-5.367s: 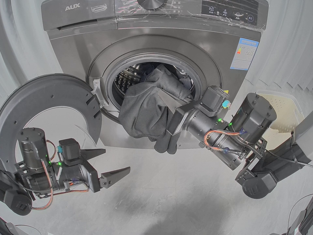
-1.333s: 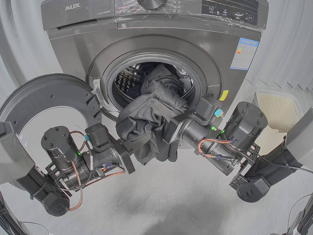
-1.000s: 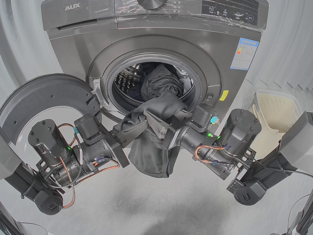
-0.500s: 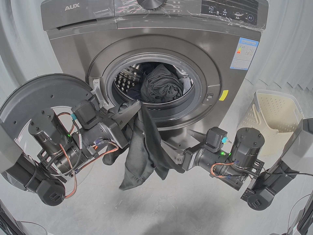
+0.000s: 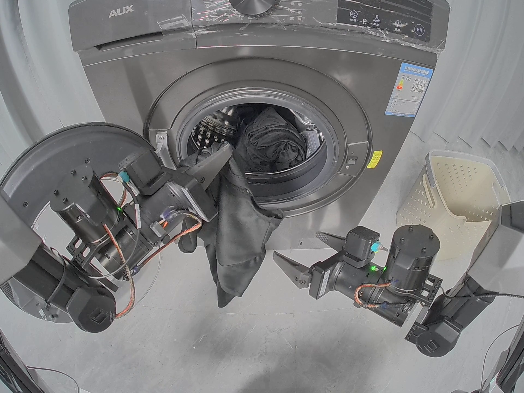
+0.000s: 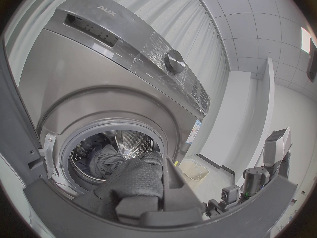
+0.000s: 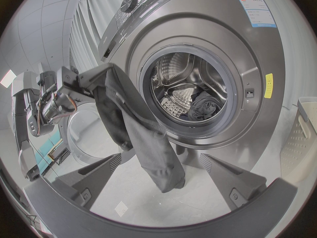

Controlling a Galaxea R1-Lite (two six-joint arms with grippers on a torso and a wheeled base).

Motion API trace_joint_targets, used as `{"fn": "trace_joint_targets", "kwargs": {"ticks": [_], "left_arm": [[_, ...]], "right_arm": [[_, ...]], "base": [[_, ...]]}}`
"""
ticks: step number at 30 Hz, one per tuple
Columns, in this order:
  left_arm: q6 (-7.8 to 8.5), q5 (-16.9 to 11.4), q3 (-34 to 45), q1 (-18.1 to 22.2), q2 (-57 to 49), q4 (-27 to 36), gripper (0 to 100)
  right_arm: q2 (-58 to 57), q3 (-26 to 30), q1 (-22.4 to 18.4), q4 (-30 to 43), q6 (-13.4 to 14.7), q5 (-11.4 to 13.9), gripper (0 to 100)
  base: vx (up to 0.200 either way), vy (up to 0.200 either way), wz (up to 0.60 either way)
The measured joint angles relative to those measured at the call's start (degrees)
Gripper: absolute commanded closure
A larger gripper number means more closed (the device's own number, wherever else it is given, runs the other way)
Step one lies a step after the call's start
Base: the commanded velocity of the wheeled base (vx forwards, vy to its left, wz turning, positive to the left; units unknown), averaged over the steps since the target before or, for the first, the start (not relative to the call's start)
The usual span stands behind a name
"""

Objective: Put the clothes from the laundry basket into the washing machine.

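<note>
Pale grey floor [image 5: 273, 345]: grey front-load washing machine [image 5: 125, 88] stands on it at 12 o'clock. Beige perforated laundry basket [image 5: 436, 208] at 3 o'clock, just beside the machine's front corner.

The washer [image 5: 136, 83] loses its top to the head view's upper edge, and its label [image 5: 408, 90] is too small to read. The left arm [image 5: 87, 214] covers much of the door [image 5: 71, 148], whose left rim is lost at the picture's edge. The left gripper [image 5: 215, 159] has its fingertips buried in the garment [image 5: 234, 230], which masks the lower left rim of the drum [image 5: 210, 129]. Deeper in, the clothes [image 5: 270, 140] fade into dark. The right arm [image 5: 415, 257] hides the lower right corner of the basket [image 5: 464, 162].
</note>
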Motion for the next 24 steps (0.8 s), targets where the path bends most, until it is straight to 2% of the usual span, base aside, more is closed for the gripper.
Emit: {"fn": "trace_joint_targets", "kwargs": {"ticks": [10, 19, 24], "left_arm": [[0.09, 0.04, -0.85, -0.20, -0.54, 0.00, 100], [0.09, 0.04, -1.18, -0.06, -0.83, -0.01, 100], [0.06, 0.00, -1.23, -0.05, -0.87, -0.01, 100]], "right_arm": [[2.84, -1.38, 0.35, -0.23, 0.00, 0.52, 0], [6.51, -6.25, -0.30, 0.00, -0.49, 0.55, 0], [8.55, -10.80, -0.35, 0.35, -0.61, 0.59, 0]], "base": [[0.000, 0.000, 0.00], [0.000, 0.000, 0.00], [0.000, 0.000, 0.00]]}}
